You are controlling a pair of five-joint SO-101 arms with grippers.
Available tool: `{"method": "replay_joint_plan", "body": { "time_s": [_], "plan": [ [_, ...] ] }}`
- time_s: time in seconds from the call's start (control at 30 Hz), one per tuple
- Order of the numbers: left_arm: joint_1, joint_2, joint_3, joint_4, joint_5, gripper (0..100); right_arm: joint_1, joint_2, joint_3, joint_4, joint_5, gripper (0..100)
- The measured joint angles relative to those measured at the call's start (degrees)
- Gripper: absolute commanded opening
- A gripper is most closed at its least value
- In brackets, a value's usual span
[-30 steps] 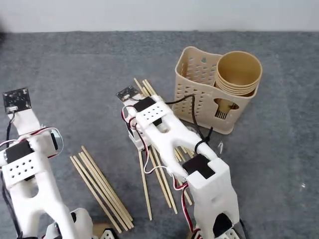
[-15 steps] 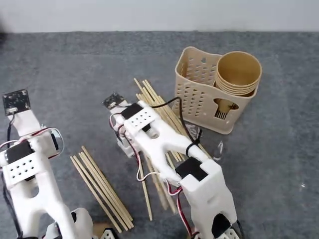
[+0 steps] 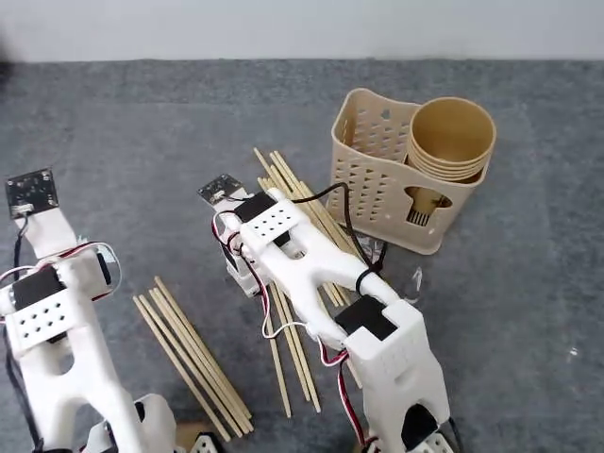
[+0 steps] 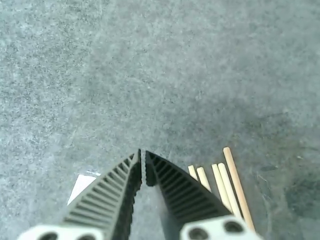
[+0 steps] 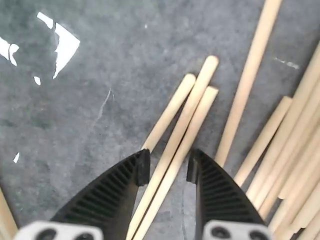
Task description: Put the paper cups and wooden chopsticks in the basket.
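We log grey felt-like tabletop [image 3: 142, 123], pale wall strip [image 3: 302, 28] along its far edge. We spot small white flecks [image 5: 62, 45] on tabletop, one more white scrap [image 4: 82, 185] lying flat.

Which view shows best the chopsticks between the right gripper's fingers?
The right wrist view: chopsticks lie between the open fingers of the right gripper. In the high view the arm covers them partly. The left wrist view shows another bundle.

Grey carpet [image 3: 142, 123] throughout; pale wall [image 3: 283, 28] behind.
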Motion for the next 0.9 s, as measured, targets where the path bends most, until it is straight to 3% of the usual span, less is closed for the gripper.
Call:
{"method": "replay_joint_plan", "body": {
  "time_s": [0.23,0.8,0.9],
  "plan": [
    [0.00,0.00,0.00,0.00,0.26,1,0.18,1.41,-1.85,1.85,1.32,0.5],
    [0.00,0.00,0.00,0.00,0.26,1,2.99,0.97,-1.85,8.00,1.67,1.0],
    [0.00,0.00,0.00,0.00,0.26,1,3.08,0.79,-1.76,8.44,1.76,6.7]
  ]
}}
